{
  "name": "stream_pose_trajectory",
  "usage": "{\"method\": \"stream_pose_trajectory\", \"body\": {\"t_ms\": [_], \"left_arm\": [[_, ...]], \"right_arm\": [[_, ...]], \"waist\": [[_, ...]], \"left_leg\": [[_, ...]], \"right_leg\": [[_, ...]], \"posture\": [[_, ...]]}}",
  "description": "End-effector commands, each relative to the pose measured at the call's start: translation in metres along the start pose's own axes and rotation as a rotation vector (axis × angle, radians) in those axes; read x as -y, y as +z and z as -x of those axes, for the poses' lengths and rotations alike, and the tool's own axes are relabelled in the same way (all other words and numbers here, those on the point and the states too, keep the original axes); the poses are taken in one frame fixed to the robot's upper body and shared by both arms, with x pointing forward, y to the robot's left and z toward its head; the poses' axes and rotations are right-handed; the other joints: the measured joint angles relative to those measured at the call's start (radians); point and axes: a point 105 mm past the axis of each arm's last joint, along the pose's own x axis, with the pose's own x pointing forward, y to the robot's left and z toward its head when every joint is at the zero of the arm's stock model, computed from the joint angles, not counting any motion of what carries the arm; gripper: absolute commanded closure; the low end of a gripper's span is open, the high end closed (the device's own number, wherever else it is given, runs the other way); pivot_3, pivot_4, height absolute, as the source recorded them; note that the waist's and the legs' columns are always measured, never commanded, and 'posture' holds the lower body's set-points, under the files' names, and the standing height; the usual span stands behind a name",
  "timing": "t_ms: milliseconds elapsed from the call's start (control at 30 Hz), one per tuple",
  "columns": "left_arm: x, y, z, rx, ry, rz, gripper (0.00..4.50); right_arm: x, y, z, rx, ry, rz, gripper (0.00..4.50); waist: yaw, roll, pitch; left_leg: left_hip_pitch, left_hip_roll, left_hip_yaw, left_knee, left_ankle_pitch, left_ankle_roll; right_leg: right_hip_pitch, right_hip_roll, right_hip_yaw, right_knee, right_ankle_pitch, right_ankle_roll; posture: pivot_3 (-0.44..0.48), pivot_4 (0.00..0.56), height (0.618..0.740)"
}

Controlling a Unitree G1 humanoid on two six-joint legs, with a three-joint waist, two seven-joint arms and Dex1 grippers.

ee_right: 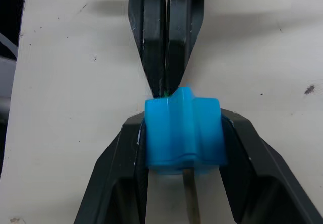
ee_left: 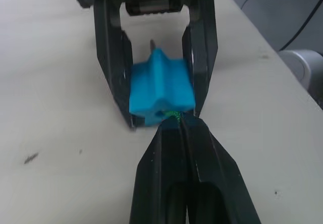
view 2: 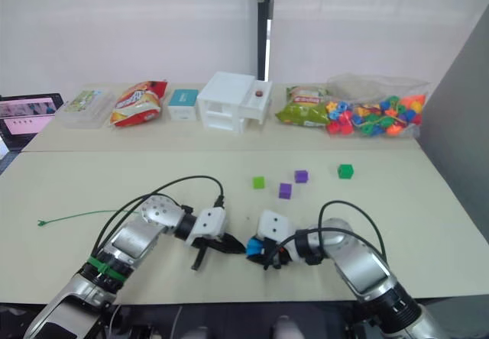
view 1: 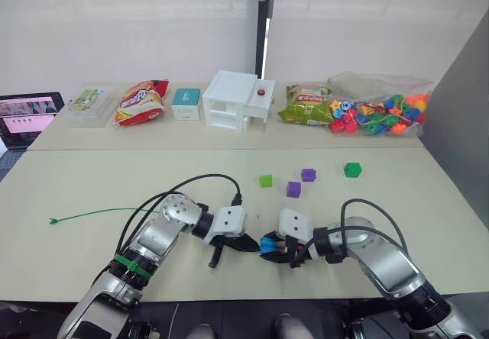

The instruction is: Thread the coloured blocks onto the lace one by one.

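Right gripper [view 1: 276,253]: low centre of the head view, fingers pinched on the blue block [ee_right: 184,133], holding it just above the table [view 1: 69,194] with its hole facing the other arm, probably to give the tip a fixed target.
Left gripper [view 1: 243,243]: fingers pressed together on the lace [ee_left: 173,116], nose touching the block's face; green cord shows right at the hole.
Tip: a thin brownish end [ee_right: 190,196] shows on the block's far side, so threading looks under way.
Arm pose: both forearms lie low over the near table edge, bent inward, grippers meeting nose to nose.
Lace tail: its free end [view 1: 57,220] trails at middle left of the frame.
Waiting blocks: light green [view 1: 265,180], two purple [view 1: 293,189] [view 1: 308,175], dark green [view 1: 351,169], loose at centre right.
Far back: bead bag [view 1: 378,114], upper right.
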Motion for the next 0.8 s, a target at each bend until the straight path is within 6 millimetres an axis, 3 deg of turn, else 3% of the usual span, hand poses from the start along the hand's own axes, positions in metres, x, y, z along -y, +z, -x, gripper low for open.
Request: {"method": "stream_pose_trajectory", "body": {"t_ms": [33,233,367,633,700,800], "left_arm": [[-0.006,0.017,-0.008,0.031,0.036,-0.04,4.48],[-0.006,0.008,-0.005,-0.022,0.044,-0.017,4.48],[-0.001,0.02,0.006,0.038,-0.006,0.077,3.38],[0.002,0.029,0.027,-0.009,0.004,0.03,0.74],[0.001,0.028,0.026,-0.036,0.018,0.01,0.02],[0.0,0.026,0.022,-0.065,0.023,-0.016,0.0]], "right_arm": [[0.0,0.006,0.0,0.015,-0.007,0.013,3.12],[0.0,0.006,-0.001,0.016,-0.004,0.014,3.12],[0.0,0.007,-0.001,0.024,-0.006,0.008,3.12],[-0.002,0.014,-0.001,0.068,-0.007,0.006,3.12],[0.002,0.013,0.001,0.067,-0.02,0.014,2.05],[0.005,0.015,0.008,0.071,-0.03,0.012,1.12]], "waist": [[0.001,0.0,0.0],[0.0,0.0,0.0],[-0.001,0.0,0.0],[-0.003,0.0,0.0],[-0.003,0.0,0.0],[0.0,0.0,0.0]], "left_leg": [[0.0,0.0,0.0,0.0,0.0,0.0],[0.0,0.0,0.0,0.0,0.0,0.0],[0.0,0.0,0.0,0.0,0.0,0.0],[0.0,0.0,0.0,0.0,0.0,0.0],[0.0,0.0,0.0,-0.001,0.0,0.0],[0.0,0.0,0.0,0.0,0.0,0.0]], "right_leg": [[0.0,0.0,0.0,0.0,0.0,0.0],[0.0,0.0,0.0,0.0,0.0,0.0],[0.0,0.0,0.0,0.0,0.0,0.0],[-0.001,0.0,0.0,0.0,0.0,0.0],[-0.001,0.0,0.0,0.0,0.0,0.0],[0.0,0.0,0.0,0.0,0.0,0.0]], "posture": [[0.0,0.15,0.74],[0.0,0.15,0.74],[0.0,0.15,0.74],[0.0,0.15,0.74],[0.0,0.15,0.74],[0.0,0.15,0.74]]}}
